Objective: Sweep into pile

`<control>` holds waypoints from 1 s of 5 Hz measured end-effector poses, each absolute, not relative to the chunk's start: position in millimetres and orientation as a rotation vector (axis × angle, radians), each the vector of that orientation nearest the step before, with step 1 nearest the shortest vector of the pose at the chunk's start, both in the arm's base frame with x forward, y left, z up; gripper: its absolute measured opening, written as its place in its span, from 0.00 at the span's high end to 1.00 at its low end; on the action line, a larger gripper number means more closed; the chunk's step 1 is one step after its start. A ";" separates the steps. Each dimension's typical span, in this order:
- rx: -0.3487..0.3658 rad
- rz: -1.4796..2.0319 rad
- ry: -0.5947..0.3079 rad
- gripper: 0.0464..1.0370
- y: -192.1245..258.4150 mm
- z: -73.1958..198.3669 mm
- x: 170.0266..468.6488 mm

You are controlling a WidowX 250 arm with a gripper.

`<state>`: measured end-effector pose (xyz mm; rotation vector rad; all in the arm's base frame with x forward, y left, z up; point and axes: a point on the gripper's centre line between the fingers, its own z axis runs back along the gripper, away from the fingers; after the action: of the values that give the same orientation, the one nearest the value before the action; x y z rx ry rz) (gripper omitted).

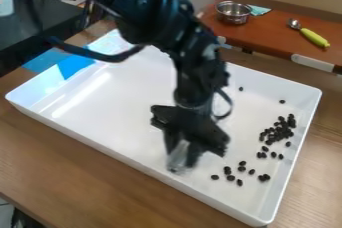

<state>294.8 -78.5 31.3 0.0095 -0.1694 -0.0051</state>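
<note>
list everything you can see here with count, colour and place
tray: 1, white, on the table
beans: dozens, black, mostly in the tray's right part
table: 1, brown wood, under the tray
bowl: 1, silver, on the counter
cloth: 1, pale teal, beside the bowl
spoon: 1, yellow-green handle, counter's right
counter: 1, reddish brown, behind the tray
arm: 1, black, from upper left
gripper: 1, black, over the tray
</note>
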 end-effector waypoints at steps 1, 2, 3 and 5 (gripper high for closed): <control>-0.032 0.028 -0.166 0.65 -95.8 31.2 296.4; -0.061 0.038 -0.162 0.65 -110.6 31.3 296.2; -0.103 0.102 -0.160 0.65 -120.8 31.7 299.2; -0.215 0.314 -0.104 0.65 -142.0 32.6 308.7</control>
<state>308.7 -142.0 32.6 -0.2152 -0.1043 0.3136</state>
